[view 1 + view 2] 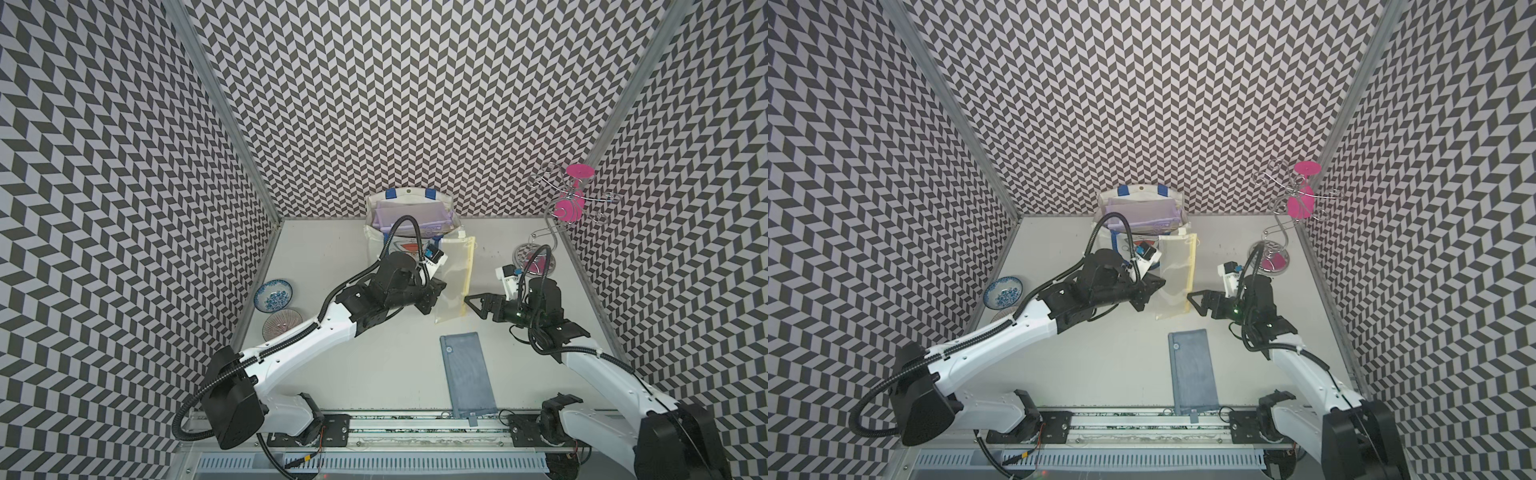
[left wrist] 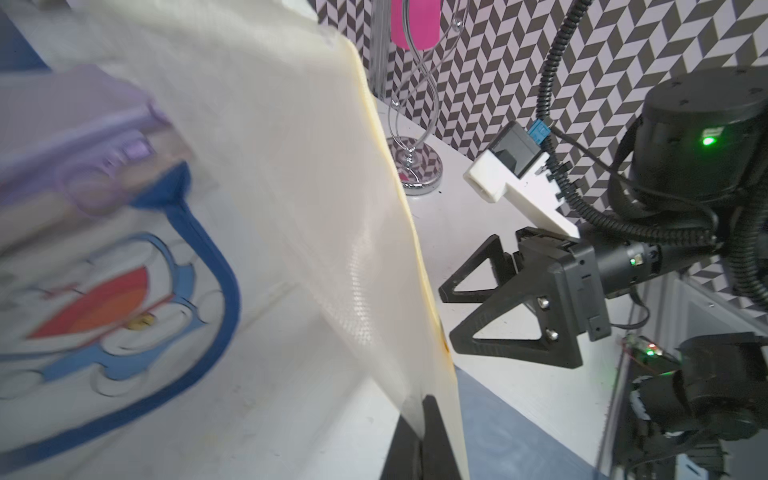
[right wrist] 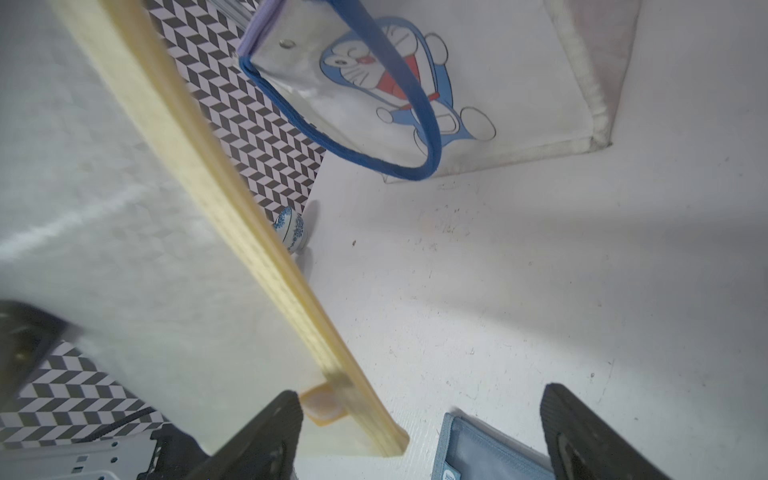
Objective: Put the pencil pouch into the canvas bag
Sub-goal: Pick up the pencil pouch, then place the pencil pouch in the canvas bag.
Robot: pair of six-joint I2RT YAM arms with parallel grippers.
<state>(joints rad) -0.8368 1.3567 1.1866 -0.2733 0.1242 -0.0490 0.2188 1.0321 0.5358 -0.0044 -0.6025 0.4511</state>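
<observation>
The pencil pouch (image 1: 455,274) (image 1: 1177,270) is a translucent cream sleeve with a yellow zip edge, held up off the table in front of the canvas bag (image 1: 376,245) (image 1: 1100,232). My left gripper (image 1: 434,295) (image 1: 1152,291) (image 2: 419,415) is shut on the pouch's lower edge. My right gripper (image 1: 476,307) (image 1: 1197,304) (image 3: 419,399) stands open at the pouch's yellow zip corner (image 3: 365,428), its fingers wide apart and not pinching it. The cream bag (image 3: 519,83) has blue handles and a cartoon cat print, and a purple pouch (image 1: 409,214) lies in its open top.
A blue-grey zip pouch (image 1: 467,374) (image 3: 478,453) lies flat near the front edge. Two bowls (image 1: 273,296) (image 1: 282,324) sit by the left wall. A chrome glass rack (image 1: 569,208) with pink glasses stands at the back right, close behind the right arm.
</observation>
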